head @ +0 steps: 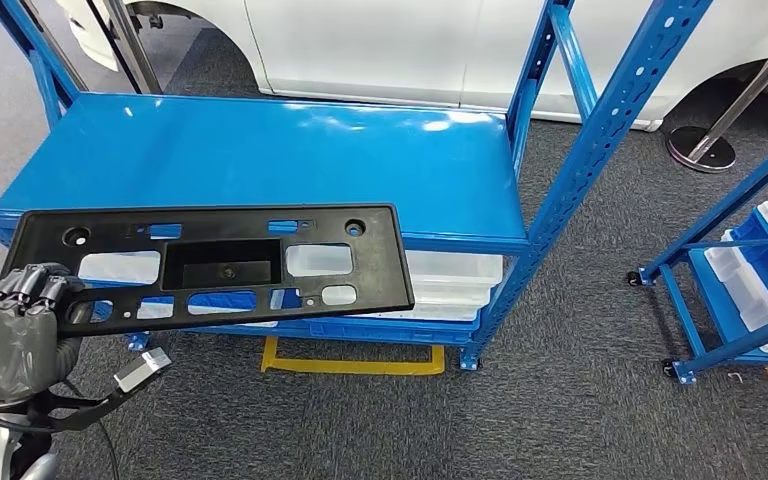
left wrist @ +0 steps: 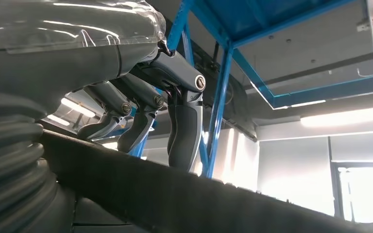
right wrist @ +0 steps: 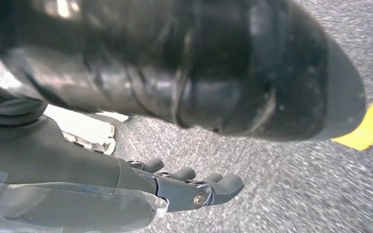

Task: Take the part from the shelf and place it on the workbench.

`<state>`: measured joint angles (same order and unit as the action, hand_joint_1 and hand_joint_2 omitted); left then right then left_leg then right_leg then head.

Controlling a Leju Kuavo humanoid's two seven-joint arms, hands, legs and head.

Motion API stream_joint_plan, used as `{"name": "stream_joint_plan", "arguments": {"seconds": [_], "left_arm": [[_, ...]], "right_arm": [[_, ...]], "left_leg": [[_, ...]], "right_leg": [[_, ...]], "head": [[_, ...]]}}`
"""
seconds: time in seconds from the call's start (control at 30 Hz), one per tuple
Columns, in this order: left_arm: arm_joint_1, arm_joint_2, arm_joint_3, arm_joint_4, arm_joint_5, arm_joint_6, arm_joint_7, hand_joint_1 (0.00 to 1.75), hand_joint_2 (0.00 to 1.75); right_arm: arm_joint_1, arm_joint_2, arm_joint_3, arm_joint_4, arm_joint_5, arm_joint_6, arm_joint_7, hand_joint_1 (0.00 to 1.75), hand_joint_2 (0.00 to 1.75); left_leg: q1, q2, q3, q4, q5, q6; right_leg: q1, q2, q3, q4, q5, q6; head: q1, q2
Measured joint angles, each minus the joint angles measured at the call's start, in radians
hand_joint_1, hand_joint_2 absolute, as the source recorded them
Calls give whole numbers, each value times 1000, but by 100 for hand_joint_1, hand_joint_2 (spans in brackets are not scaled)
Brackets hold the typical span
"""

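- Head view: a long black plastic panel [head: 210,262] with many cut-outs is held up in the air by its left end, in front of a blue metal shelf [head: 260,150].
- The left hand [head: 15,315] is seen at the near left, its dark fingers [head: 35,285] curled over the panel's left edge, so the hand is clamped on the panel.
- The panel is stretched out to the right of the hand, roughly level, with its right end unsupported and hanging in front of the near edge of the shelf's top deck.
- White bins [head: 450,280] are seen on the lower level of the shelf, partly behind the panel.
- A second blue rack [head: 730,290] with white bins is placed at the far right, well apart from the shelf.
- Grey carpet [head: 560,400] with a yellow tape mark [head: 355,362] is seen under the shelf, and a white car body [head: 380,40] stands beyond it.
- In the left wrist view, the fingers [left wrist: 184,126] are seen pressed down over the dark edge of the panel [left wrist: 175,199], with the blue frame behind.
- In the right wrist view, the right hand [right wrist: 194,187] is seen hanging above the carpet, with its fingers bent together and nothing held in them.
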<state>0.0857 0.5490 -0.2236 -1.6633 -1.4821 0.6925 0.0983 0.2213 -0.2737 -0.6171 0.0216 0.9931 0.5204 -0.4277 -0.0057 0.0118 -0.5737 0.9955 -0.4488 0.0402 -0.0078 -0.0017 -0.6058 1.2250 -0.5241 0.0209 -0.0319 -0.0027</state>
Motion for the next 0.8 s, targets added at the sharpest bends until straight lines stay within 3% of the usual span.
{"name": "stream_joint_plan", "arguments": {"seconds": [0.07, 0.13, 0.2, 0.23, 0.27, 0.33, 0.4, 0.43, 0.47, 0.53, 0.6, 0.67, 0.7, 0.8], "left_arm": [[0, 1, -1, -1, 5, -1, -10, 175, 175], [-1, 4, -2, -1, 11, -2, -17, 175, 175], [-1, 7, -2, -3, 14, -2, -19, 175, 175], [-1, 10, -2, -4, 14, -2, -20, 175, 175], [-1, 13, -2, -5, 14, -2, -21, 175, 175], [0, 16, -3, -5, 13, -1, -23, 175, 175], [2, 17, -4, -5, 13, 0, -25, 175, 175], [2, 17, -4, -5, 13, 0, -26, 175, 175], [2, 18, -4, -5, 13, 1, -27, 175, 175], [1, 21, -5, -5, 13, 1, -27, 175, 175], [-1, 24, -5, -6, 14, 1, -28, 175, 175], [-1, 27, -6, -6, 14, 1, -29, 175, 175], [-1, 28, -6, -7, 14, 2, -29, 175, 175], [-1, 31, -6, -9, 13, 2, -30, 175, 175]], "right_arm": [[0, -3, 0, 0, 2, 1, -2, 0, 0], [0, -6, -2, -1, 4, 2, -4, 0, 0], [2, -7, -4, -1, 6, 2, -4, 0, 0], [2, -7, -6, -1, 6, 2, -4, 0, 0], [2, -8, -7, -1, 6, 3, -5, 0, 0], [2, -6, -8, -1, 6, 6, -5, 0, 0], [3, -5, -10, -1, 7, 9, -6, 0, 0], [3, -5, -11, -1, 7, 10, -7, 0, 0], [3, -5, -13, -1, 7, 11, -7, 0, 0], [3, -5, -16, -1, 6, 12, -8, 0, 0], [4, -5, -17, -1, 6, 13, -8, 0, 0], [5, -4, -18, -1, 6, 14, -8, 0, 0], [4, -5, -19, -1, 6, 14, -8, 0, 0], [2, -5, -22, -1, 4, 14, -9, 0, 0]], "left_leg": [[-5, 0, -16, 5, 11, -5], [-4, 2, -23, 6, 24, -15], [-3, 0, -30, 8, 31, -27], [-3, -2, -38, 21, 19, -32], [-2, -4, -51, 50, -7, -38], [7, -5, -93, 163, -82, -52], [18, -5, -124, 265, -121, -66], [24, -4, -118, 272, -112, -73], [29, -1, -93, 239, -87, -79], [32, 24, -17, 115, -39, -90], [25, 48, 23, 42, -29, -82], [20, 39, 18, 36, -33, -61], [21, 29, 15, 33, -33, -51], [25, 10, 12, 27, -25, -30]], "right_leg": [[8, -1, 101, -145, 2, -20], [14, -3, 148, -229, -22, -31], [12, -8, 147, -248, -15, -36], [8, -13, 145, -256, -8, -41], [3, -18, 142, -262, 0, -46], [0, -30, 132, -265, 9, -50], [-2, -43, 121, -255, 12, -49], [-4, -51, 116, -249, 11, -47], [-7, -58, 111, -241, 9, -44], [-11, -72, 105, -224, -1, -30], [-8, -87, 101, -209, -8, -17], [-5, -104, 101, -204, -9, -9], [-7, -102, 101, -200, -13, -4], [-15, -50, 93, -178, -40, 6]], "head": [[0, 0], [0, 0], [0, 0], [-1, 0], [-1, 0], [-1, 0], [-1, 0], [-1, 0], [-1, 0], [-2, 0], [-1, 0], [0, 0], [-1, 0], [0, 0]]}}
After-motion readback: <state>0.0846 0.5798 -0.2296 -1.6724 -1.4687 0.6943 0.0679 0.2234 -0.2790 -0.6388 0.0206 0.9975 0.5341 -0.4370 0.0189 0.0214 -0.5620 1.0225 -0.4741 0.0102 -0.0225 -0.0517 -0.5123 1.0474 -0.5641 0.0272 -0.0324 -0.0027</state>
